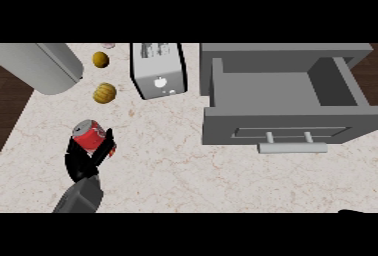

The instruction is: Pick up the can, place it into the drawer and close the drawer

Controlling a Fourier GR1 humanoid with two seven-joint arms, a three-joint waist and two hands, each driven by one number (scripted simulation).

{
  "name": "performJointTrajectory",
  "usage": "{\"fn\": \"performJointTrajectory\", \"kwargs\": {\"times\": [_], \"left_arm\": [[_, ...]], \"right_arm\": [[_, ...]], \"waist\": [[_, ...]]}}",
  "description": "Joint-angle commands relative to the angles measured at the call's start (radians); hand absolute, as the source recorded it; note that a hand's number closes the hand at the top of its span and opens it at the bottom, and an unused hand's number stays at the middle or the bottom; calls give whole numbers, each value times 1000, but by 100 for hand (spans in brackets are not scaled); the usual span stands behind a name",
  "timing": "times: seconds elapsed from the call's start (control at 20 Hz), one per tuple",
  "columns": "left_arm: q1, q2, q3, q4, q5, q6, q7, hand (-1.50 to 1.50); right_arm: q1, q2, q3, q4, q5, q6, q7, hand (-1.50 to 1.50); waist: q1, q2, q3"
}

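We are seeing our left hand (pixel 83 160) coming in at seven o'clock, its fingers curling round the red can (pixel 90 135), which is tilting over the marble desk (pixel 184 170) at about nine o'clock. A grey cylinder (pixel 40 65) is lying at ten o'clock, with two yellowish items (pixel 104 93) just right of it. A toaster (pixel 158 70) is standing at twelve o'clock. The grey drawer (pixel 288 110) is sitting pulled open at two o'clock, its handle (pixel 292 147) facing us. Our right hand (pixel 353 211) is barely showing at five o'clock; we cannot tell how its fingers are lying.
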Motion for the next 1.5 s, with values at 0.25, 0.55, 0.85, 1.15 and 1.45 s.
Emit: {"fn": "performJointTrajectory", "kwargs": {"times": [0.25, 0.55, 0.85, 1.15, 1.45], "left_arm": [[-67, 6, 22, 82, -9, -91, -87, 150], [-197, 0, -226, 128, -171, -371, 66, 150], [-303, -2, -227, 146, -192, -425, 92, 150], [-382, -24, -283, -61, -218, -334, 325, 150], [-498, -35, -319, -197, -239, -295, 524, 150]], "right_arm": [[-54, -28, -48, 45, -10, -2, 5, -150], [-33, 0, 5, 0, 18, -3, -3, -150], [-26, -1, -9, 35, 46, -4, -33, -150], [7, 6, -18, -36, 18, -6, 15, -150], [-42, 4, -2, 11, 63, -25, 10, -150]], "waist": [[3, 0, 0], [-34, 5, -1], [-6, 2, 0], [13, -10, 2], [18, -8, 1]]}}
